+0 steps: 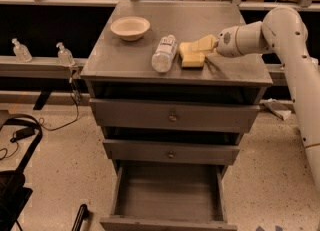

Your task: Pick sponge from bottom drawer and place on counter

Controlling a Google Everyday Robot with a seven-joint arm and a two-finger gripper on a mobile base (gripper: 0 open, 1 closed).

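Observation:
The pale-yellow sponge (192,61) lies flat on the grey counter (200,17), just right of a lying plastic bottle (164,53). My gripper (196,46) reaches in from the right on the white arm and sits right behind and above the sponge. Its pale-yellow fingers are half open above the sponge, not holding it. The bottom drawer (167,197) is pulled out below, and its grey inside shows nothing in it.
A cream bowl (130,27) stands at the counter's back left. Two shallower knobbed drawers (172,116) are above the bottom one. Two small clear bottles (64,54) stand on a ledge at the left. Cables and black gear lie on the floor at the lower left.

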